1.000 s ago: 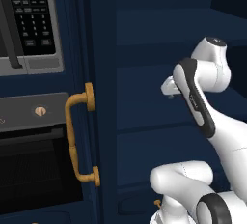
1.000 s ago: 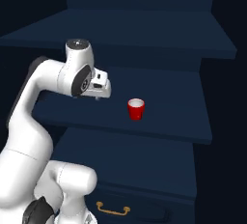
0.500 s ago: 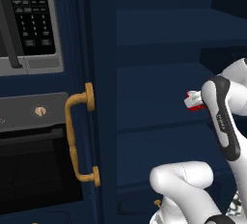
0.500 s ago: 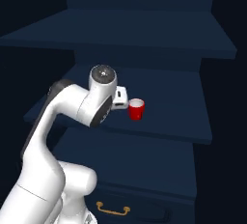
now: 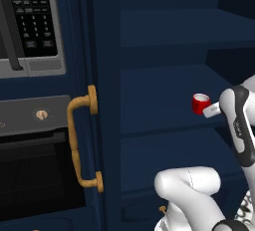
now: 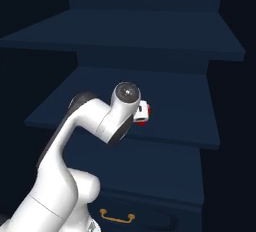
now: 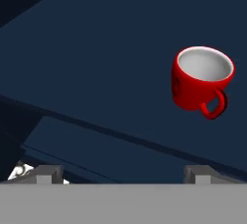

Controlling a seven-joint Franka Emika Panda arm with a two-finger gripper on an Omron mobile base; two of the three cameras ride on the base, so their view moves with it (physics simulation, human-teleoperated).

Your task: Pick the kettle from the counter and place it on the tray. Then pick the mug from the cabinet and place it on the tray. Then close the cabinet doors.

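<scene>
The red mug [image 7: 200,80] with its white inside stands upright on a navy shelf [image 7: 96,63] of the open cabinet, its handle turned toward the hand. My gripper [image 7: 123,174] is open and empty, its two fingertips [image 7: 48,172] spread wide, a short way in front of the mug and to its left. From the left base the mug [image 5: 200,103] sits just beyond my white hand. From the right base my hand covers all but a red sliver of the mug [image 6: 143,121]. A cabinet door stands open edge-on, with its brass bar handle [image 5: 74,143]. Kettle, tray and counter are out of view.
A black oven [image 5: 30,170] and a microwave panel [image 5: 30,16] sit left of the open door. More navy shelves [image 6: 150,31] lie above the mug's shelf. Below it is a drawer with a brass pull [image 6: 117,217]. My arm's elbow [image 5: 189,190] rises at the lower right.
The arm has swung forward and right toward the mug, so the hand now covers most of it from the right base. The jaws stayed open. The mug has not moved.
</scene>
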